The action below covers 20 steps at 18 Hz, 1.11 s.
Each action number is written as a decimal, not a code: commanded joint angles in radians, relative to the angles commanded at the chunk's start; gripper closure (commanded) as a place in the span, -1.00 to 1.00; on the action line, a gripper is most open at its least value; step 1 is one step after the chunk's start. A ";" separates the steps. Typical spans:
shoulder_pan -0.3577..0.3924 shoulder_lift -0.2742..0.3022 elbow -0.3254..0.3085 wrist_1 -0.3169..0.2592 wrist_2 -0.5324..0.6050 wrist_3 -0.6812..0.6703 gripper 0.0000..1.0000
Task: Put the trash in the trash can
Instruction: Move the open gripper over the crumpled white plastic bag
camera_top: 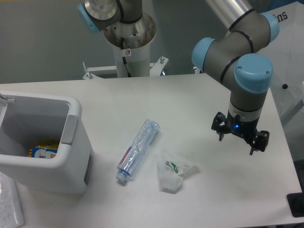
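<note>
- Camera view: gripper [240,138] hangs with fingers spread, gripping nothing, well right of the wrapper [174,172].
- Bottle [137,150] lies flat just left of the wrapper; bin [72,142] further left, so neither piece is binned yet.

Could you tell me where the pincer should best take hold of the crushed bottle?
Probably across the middle of the crushed bottle, coming straight down. It lies flat on the table, slanting from its cap near the trash can up to the right, so the pincer should close across its narrow width.
</note>
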 joint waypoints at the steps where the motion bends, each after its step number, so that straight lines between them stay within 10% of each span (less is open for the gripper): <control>1: 0.000 -0.002 0.000 0.002 0.000 -0.003 -1.00; 8: -0.011 -0.005 -0.031 0.024 -0.017 -0.092 -1.00; 14: -0.017 -0.005 -0.147 0.230 -0.089 -0.201 -1.00; 20: -0.107 -0.057 -0.160 0.236 0.058 -0.244 -1.00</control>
